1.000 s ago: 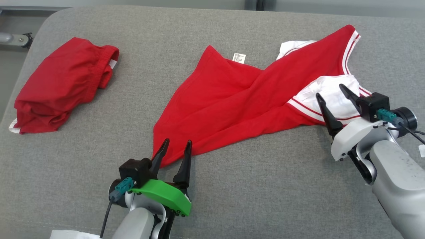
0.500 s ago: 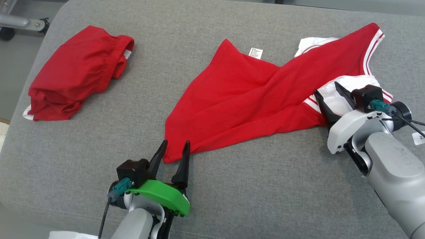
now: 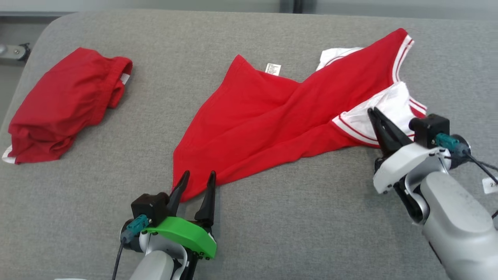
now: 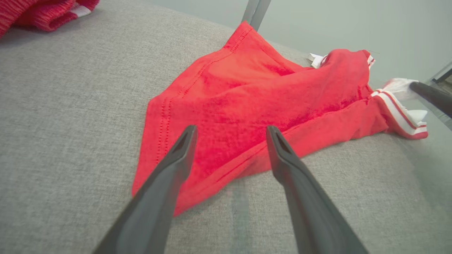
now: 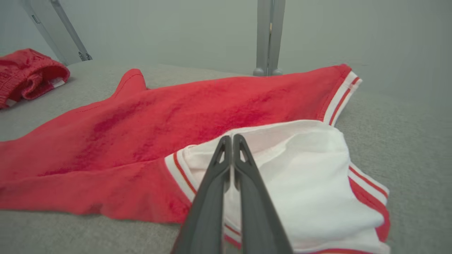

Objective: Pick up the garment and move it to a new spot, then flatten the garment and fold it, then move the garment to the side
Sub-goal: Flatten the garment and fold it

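Left claw point(image 3: 199, 173) is hovering with its two fingers spread wide and nothing between them, right at the near hem corner point(image 4: 152, 155) of the garment point(image 3: 264, 124). Beyond it, at the far left of the bench point(image 3: 291, 233), a folded red bundle point(image 3: 66, 105) is sitting well apart.

Moving across, the garment is lying crumpled and twisted over the middle of the bench. Its red body is running up and to the right, with a small white label point(image 3: 273, 69) poking out at the far edge. We are reading this as thin jersey: light, limp, no stiffness at all. It is likely going to drape and trail from wherever we are holding it, and a single pinch would let it bunch. The stitched hem and the striped cuffs are looking like the firmest places to take hold.

Over on the right, the white sleeve point(image 3: 393, 105) with its red stripes is humping up. The right claw point(image 3: 372, 112) is sitting on it with fingers pressed together, seemingly pinching a fold of that white cloth. We are judging that two grips, hem corner and sleeve, would carry it spread.
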Controlling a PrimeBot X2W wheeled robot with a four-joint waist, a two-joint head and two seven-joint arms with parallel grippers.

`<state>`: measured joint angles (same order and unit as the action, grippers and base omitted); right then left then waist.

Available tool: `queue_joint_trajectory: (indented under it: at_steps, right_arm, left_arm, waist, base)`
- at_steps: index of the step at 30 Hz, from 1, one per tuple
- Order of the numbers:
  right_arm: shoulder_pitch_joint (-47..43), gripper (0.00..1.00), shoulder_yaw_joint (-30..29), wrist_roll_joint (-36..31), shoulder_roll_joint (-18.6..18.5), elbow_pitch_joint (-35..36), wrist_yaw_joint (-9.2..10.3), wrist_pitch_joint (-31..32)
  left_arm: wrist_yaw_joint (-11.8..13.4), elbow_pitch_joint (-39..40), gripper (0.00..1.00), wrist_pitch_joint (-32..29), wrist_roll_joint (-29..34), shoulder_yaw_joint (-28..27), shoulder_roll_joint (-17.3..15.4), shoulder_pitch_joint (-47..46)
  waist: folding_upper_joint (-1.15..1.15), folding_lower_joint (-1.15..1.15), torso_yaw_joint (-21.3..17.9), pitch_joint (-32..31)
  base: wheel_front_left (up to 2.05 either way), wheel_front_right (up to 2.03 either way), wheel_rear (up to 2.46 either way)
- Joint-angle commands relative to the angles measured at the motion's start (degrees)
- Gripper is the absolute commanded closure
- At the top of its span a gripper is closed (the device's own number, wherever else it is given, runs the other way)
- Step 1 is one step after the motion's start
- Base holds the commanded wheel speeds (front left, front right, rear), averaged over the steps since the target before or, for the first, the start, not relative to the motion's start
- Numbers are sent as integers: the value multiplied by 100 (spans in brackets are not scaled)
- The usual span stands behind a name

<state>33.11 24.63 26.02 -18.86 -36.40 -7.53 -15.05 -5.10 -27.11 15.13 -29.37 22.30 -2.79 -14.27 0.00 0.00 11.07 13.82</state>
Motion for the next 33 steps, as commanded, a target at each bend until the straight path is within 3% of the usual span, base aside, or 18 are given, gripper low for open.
queue_joint_trajectory:
  at_steps: [1,13,14,15,16,24,29,33]
  right_arm:
    - [-275,100,-90,-36,42,154,8,-17]
    - [-2429,100,-760,-350,648,1662,8,-17]
    - [-2595,91,-760,-363,678,1727,8,-18]
    - [-2748,60,-764,-354,700,1787,8,-17]
    - [-2881,0,-801,-346,718,1841,8,-17]
    - [-3542,0,-1072,-412,747,2266,8,-17]
    - [-3311,0,-1483,-537,707,2401,8,-17]
    - [-2822,0,-1540,-783,552,2071,8,-17]
  left_arm:
    - [-42,-27,0,2,32,-24,-22,100]
    - [-93,-267,0,2,66,-115,-24,402]
    - [-90,-277,0,2,66,-129,-24,421]
    - [-88,-284,0,2,66,-137,-23,442]
    - [-89,-298,0,2,57,-146,-23,458]
    - [-51,-424,0,2,41,-254,-24,611]
    - [-34,-454,0,2,47,-273,-24,611]
    - [13,-393,0,2,123,-266,-23,519]
  waist:
    - [0,0,-448,-402]
    - [0,0,-1421,-1071]
    - [0,0,-1457,-1086]
    - [0,0,-1488,-1095]
    - [0,0,-1515,-1097]
    - [0,0,-1627,-1153]
    - [0,0,-1506,-1186]
    - [0,0,-1293,-1143]
  base:
    - [0,0,0]
    - [0,0,0]
    - [0,0,0]
    - [0,0,0]
    - [0,0,0]
    - [0,0,0]
    - [0,0,0]
    - [0,0,0]
